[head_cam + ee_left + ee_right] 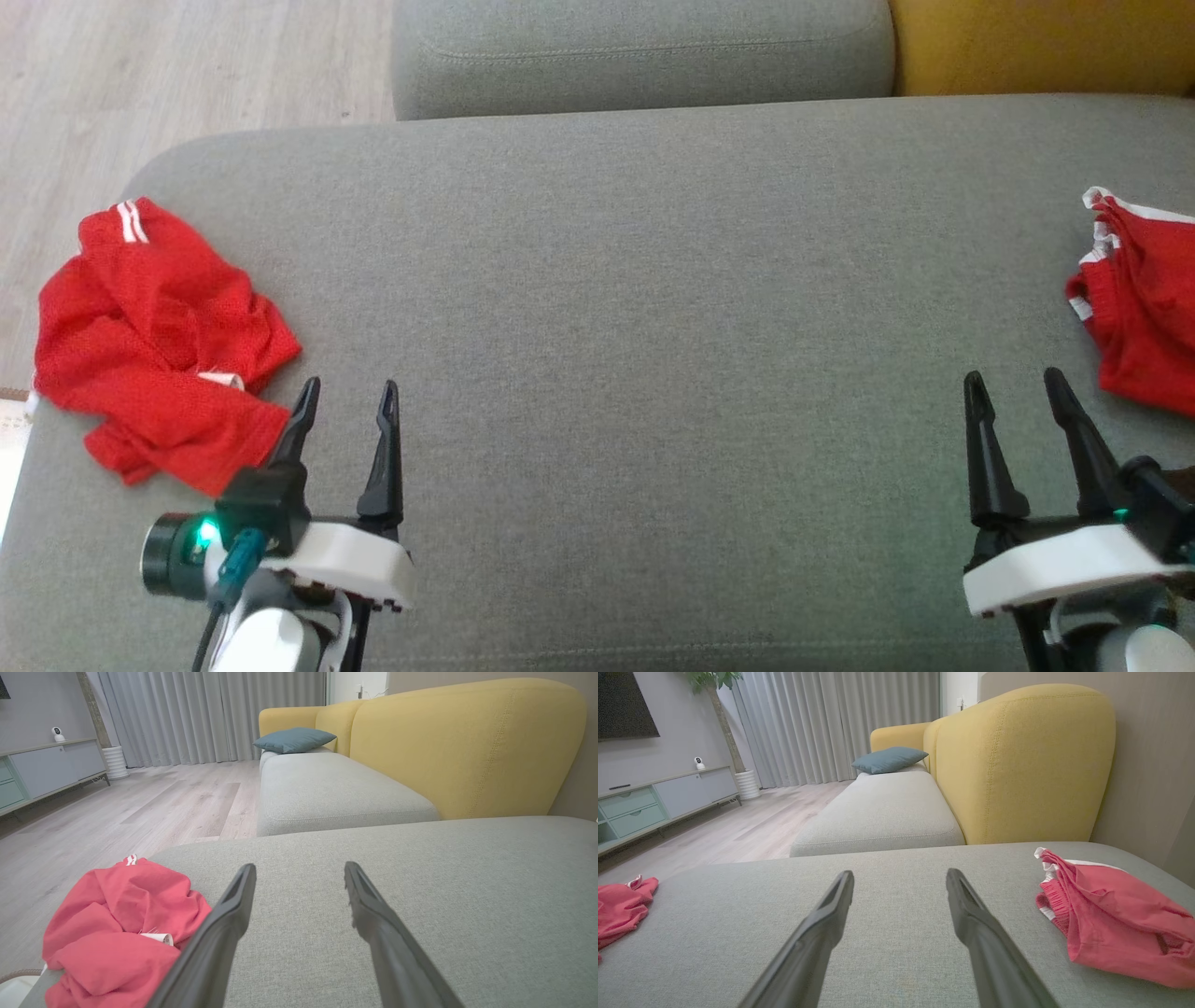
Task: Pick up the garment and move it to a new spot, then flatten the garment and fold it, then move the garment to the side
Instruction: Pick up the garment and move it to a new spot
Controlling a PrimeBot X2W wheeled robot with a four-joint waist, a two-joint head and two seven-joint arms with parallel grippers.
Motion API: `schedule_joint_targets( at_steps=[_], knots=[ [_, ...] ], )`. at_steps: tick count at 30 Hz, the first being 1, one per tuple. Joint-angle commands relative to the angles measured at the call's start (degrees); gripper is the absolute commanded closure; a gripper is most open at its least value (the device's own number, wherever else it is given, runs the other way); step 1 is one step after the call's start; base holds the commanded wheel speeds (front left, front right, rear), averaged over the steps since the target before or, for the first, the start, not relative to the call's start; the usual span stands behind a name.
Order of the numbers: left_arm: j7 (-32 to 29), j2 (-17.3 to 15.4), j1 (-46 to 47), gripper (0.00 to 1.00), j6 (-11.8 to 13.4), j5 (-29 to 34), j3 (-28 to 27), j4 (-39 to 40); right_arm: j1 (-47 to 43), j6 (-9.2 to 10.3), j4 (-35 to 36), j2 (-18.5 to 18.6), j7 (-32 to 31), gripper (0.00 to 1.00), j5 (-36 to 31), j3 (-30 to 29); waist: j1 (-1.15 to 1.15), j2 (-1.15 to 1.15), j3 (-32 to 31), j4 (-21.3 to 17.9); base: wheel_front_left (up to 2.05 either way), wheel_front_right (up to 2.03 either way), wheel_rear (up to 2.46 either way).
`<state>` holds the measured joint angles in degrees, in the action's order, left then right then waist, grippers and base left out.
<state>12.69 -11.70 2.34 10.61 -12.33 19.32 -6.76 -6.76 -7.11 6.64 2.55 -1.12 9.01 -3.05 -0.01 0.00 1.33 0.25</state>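
Red garment [159,345] crumpled at your left end of the grey seat [653,308], not yet picked up.
Your left gripper [347,385] sits just beside it, fingers spread and empty, likely readied to grab; your right gripper [1016,375], equally spread, rests near a second red garment [1144,308].

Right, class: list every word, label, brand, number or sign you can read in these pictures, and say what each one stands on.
No text here can be read.
White tag on the left red garment: any print on it is too small to read.
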Motion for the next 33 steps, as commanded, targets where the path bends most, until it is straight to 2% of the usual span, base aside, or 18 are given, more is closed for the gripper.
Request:
schedule_joint_targets(
  at_steps=[1,9,15,28,33],
  knots=[
    [0.0,-1.3,2.1,0.0,0.4,-0.3,-2.1,1.8,1.2,-0.37,2.4,0.3,-0.1,0.0,0.4,1.4,0.01,0.0,0.0,-0.1,0.0,0.0,0.0],
    [0.0,-1.4,2.7,0.0,0.5,-0.4,-1.7,1.8,1.3,-0.37,2.1,0.3,0.0,0.0,0.7,1.1,0.01,0.0,0.2,0.3,0.0,0.0,0.0],
    [0.1,-1.1,4.3,0.0,0.2,-0.3,-1.1,1.7,0.9,-0.37,2.9,0.3,-0.1,0.0,0.7,0.0,0.01,0.0,1.1,3.4,0.0,0.0,0.0],
    [1.7,1.1,9.3,0.0,-1.5,-0.9,0.2,-1.0,2.4,-0.37,6.8,0.3,-2.3,0.0,-0.8,0.9,0.01,0.0,3.2,17.6,0.0,0.0,0.0],
    [2.1,1.7,9.5,0.0,-1.7,-1.6,-0.9,-1.3,2.8,-0.37,8.1,0.3,-3.3,0.0,-1.4,1.9,0.01,0.0,3.6,21.3,0.0,0.0,0.0]
  ],
)
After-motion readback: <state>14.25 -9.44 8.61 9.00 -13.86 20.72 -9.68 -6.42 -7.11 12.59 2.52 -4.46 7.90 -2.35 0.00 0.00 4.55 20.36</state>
